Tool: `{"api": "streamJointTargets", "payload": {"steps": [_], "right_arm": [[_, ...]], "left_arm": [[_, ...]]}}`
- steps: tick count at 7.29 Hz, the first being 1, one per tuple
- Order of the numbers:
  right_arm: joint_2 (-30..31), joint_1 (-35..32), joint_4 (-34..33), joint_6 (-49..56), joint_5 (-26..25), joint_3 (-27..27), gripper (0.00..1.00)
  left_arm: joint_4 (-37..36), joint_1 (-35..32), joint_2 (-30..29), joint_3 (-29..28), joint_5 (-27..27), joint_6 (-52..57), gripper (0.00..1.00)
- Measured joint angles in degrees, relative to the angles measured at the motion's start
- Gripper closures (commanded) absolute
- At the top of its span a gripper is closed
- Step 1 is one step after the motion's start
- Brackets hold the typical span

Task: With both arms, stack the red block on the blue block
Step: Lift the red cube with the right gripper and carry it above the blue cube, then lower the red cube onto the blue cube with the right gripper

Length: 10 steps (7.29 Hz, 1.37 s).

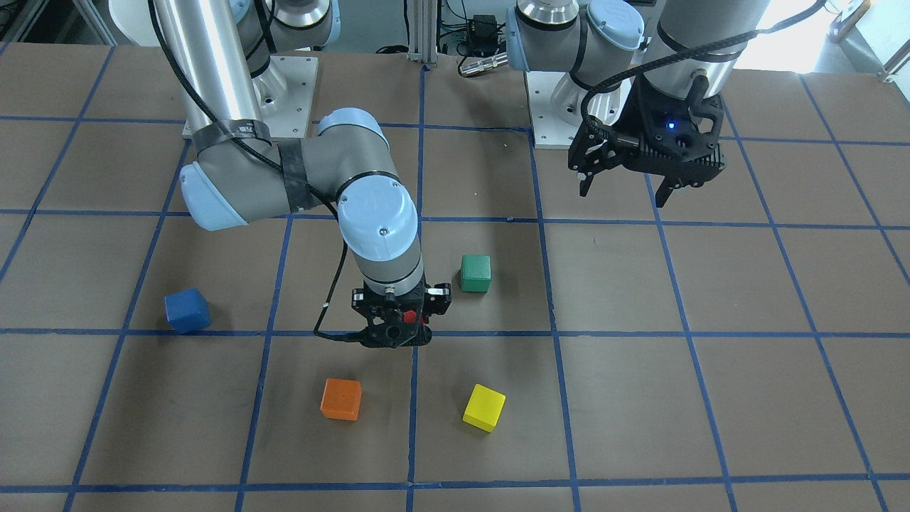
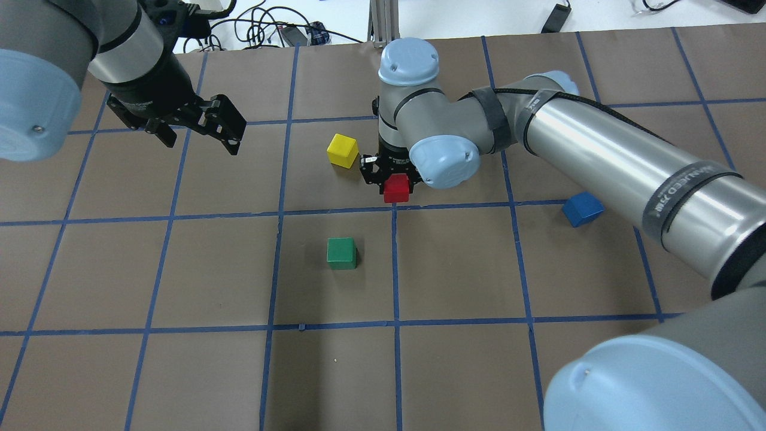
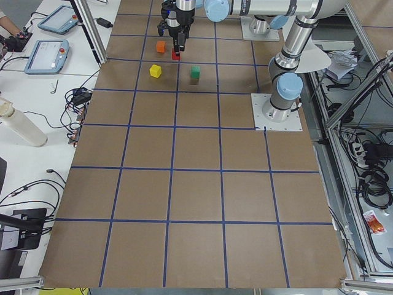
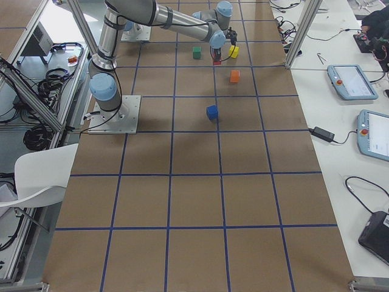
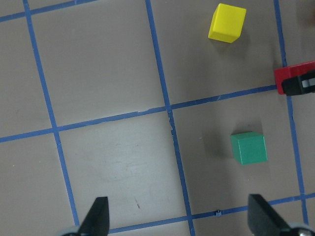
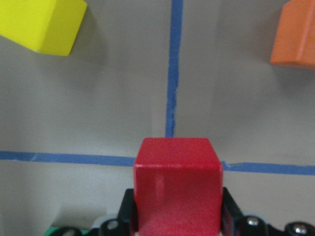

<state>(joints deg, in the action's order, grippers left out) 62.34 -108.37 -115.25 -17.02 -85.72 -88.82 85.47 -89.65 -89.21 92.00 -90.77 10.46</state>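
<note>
The right arm (image 2: pixel 598 149) reaches over the middle of the table (image 2: pixel 179 269). Its right gripper (image 2: pixel 392 175) is closed on the red block (image 6: pixel 177 182); the block is lifted off the table. The left gripper (image 1: pixel 623 195) hangs wide open and empty, well apart from both blocks. The blue block (image 2: pixel 581 209) lies free, well to the side of the right gripper, with nothing on it. The grasp seems done; the carrying and stacking are left.

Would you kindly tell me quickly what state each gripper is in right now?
Left gripper: open, holding nothing.
Right gripper: closed on the red block.
</note>
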Motion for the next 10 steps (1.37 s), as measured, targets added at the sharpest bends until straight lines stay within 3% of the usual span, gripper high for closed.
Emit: {"api": "streamJointTargets", "payload": {"steps": [2, 5, 8, 10], "right_arm": [[6.1, 5.4, 8.6, 3.2, -3.0, 0.6, 1.0], [13.8, 17.2, 17.6, 20.1, -3.9, -0.8, 1.0], [17.0, 29.1, 17.5, 40.6, -3.9, -5.9, 1.0], [17.0, 32.1, 13.9, 48.0, -3.9, -9.1, 1.0]], "left_arm": [[0.0, 0.0, 0.0, 0.1, 0.0, 0.0, 0.0], [-0.1, 0.0, 0.0, 0.0, 0.1, 0.0, 0.0], [-0.2, -0.1, -0.1, -0.1, 0.1, -0.2, 0.0], [-0.2, -0.1, -0.1, -0.2, 0.1, -0.2, 0.0]]}}
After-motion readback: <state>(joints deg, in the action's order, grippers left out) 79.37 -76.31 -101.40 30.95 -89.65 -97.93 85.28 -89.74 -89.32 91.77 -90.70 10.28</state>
